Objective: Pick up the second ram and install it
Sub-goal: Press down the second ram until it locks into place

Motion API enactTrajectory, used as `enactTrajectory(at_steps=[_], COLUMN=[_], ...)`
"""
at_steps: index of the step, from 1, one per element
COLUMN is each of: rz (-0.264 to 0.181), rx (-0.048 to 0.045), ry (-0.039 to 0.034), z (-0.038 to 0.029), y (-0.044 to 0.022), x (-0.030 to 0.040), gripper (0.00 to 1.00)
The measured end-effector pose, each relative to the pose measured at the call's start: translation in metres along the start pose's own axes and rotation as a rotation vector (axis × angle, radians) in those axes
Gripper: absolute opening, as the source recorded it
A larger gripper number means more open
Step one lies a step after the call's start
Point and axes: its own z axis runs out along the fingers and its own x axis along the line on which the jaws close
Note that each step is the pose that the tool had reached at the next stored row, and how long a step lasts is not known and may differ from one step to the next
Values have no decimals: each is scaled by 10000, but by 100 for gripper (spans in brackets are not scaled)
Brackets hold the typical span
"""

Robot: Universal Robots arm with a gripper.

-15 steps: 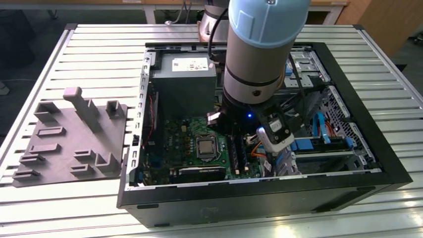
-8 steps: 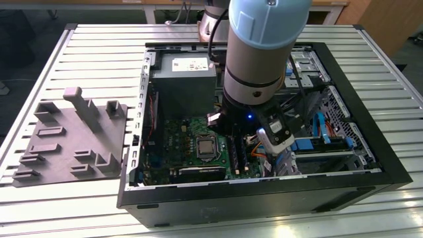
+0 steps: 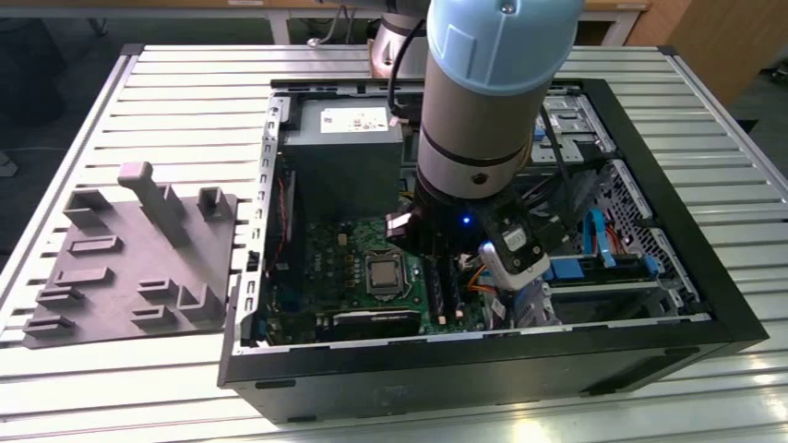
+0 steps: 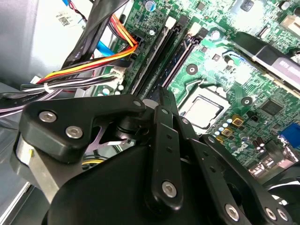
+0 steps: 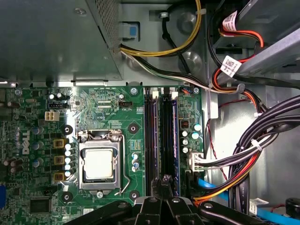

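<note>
Green motherboard (image 5: 117,108) lies under the hand (image 5: 163,199), whose fingers look pressed together over the long black slots (image 5: 161,136). The second ram (image 5: 174,140) appears seated in the slot nearest the cables, so I judge the step to be the final pressing-in; any further push calls for straight, even pressure.

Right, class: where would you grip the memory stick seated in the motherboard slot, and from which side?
Probably the upper long edge of the memory stick, pinched across its flat faces, from straight above: it stands on edge, thin, with neighbouring slots and cables close beside it.
</note>
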Motion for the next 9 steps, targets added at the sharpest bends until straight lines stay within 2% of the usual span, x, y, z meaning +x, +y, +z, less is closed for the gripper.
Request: enactTrajectory(at_steps=[9], rz=[0], rx=[2], ry=[0], z=[-3], y=[-40], x=[-2], gripper=[11])
